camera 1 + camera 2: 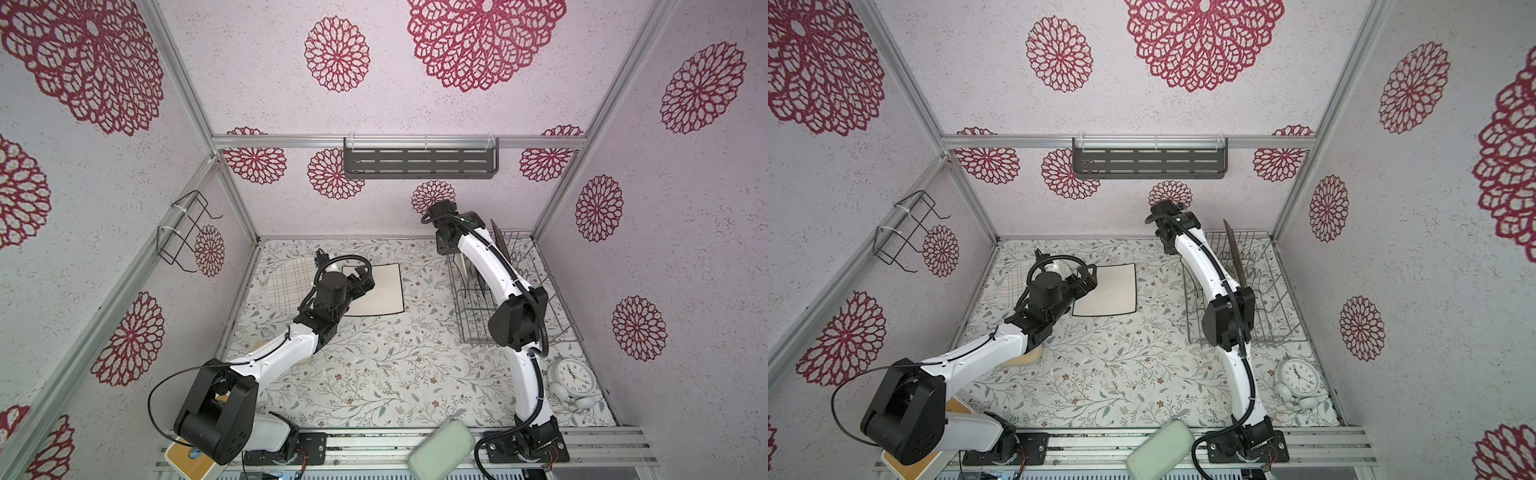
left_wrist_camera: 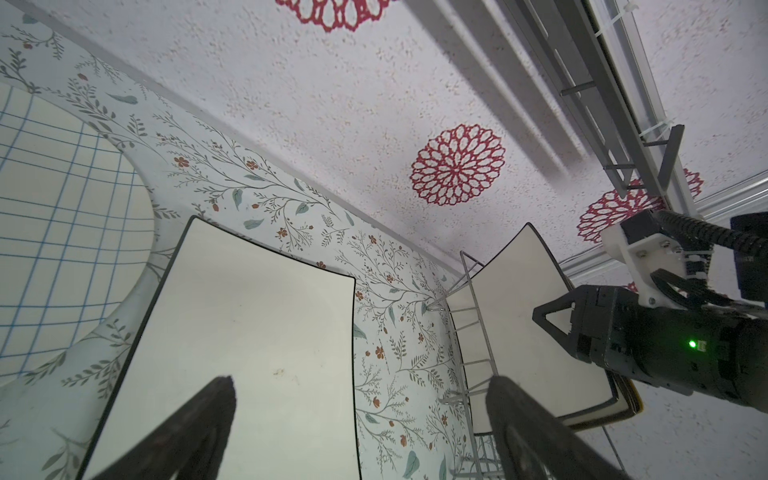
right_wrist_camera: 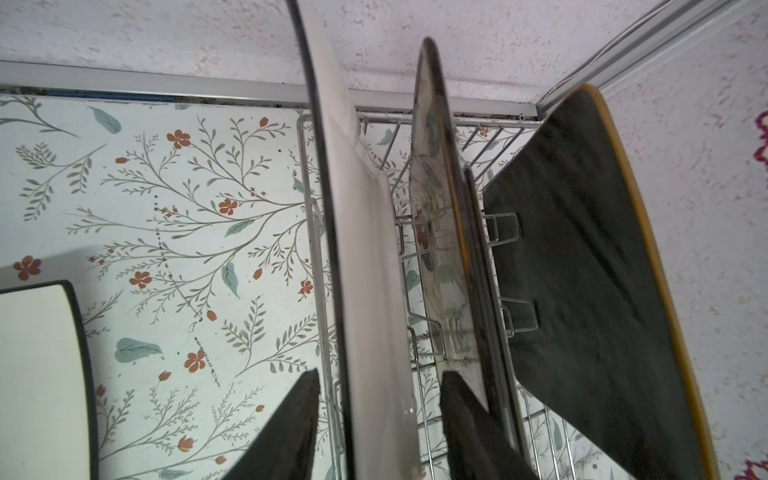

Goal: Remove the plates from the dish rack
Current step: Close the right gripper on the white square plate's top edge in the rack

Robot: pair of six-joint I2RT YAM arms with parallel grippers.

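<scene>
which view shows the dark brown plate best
The right wrist view: the dark brown plate stands on edge in the dish rack, its broad face plain. Both top views give only its thin edge; the left wrist view hides nearly all of it.

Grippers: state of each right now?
Left gripper: open, holding nothing, over the flat white plate.
Right gripper: open, straddling the upright white plate in the rack; not gripping yet.

Open worktop [image 1: 374, 370] from centre to 6 o'clock; dish rack [image 1: 473, 324] with upright plates [image 3: 365, 249] blocks 2–3 o'clock; flat plates [image 1: 386, 291] occupy 10 o'clock; alarm clock [image 1: 573, 376], 4 o'clock.
</scene>
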